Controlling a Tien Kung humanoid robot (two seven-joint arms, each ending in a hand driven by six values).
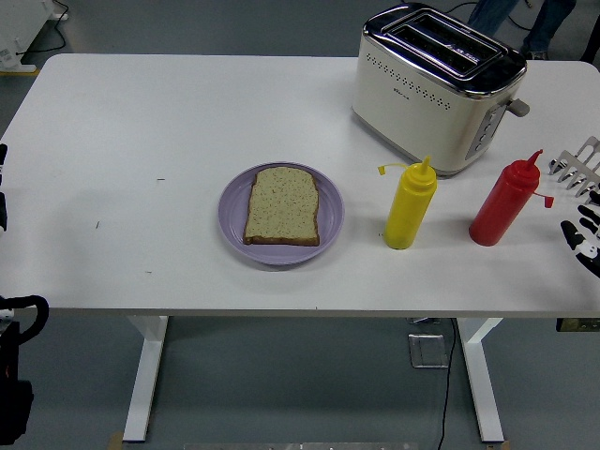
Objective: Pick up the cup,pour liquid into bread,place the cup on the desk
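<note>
A white surface [169,122] carries a purple plate [280,215] near its middle, with one slice of brown bread [282,205] lying flat on it. Right of the plate stands a yellow squeeze bottle [410,204], upright, its cap hanging off to the left of the nozzle. Further right, well apart from it, stands a red squeeze bottle [504,201], also upright, its cap dangling to the right. Behind the two bottles, toward the far right corner, sits a cream and chrome toaster [435,87] with two slots on top.

The right robot hand [581,199] shows only partly at the right edge, just beside the red bottle and not touching it; its silver and black fingers [572,164] are spread and hold nothing. The left arm [14,370] rests at the lower left corner, below the surface's edge; its hand shows only partly at the left edge.
</note>
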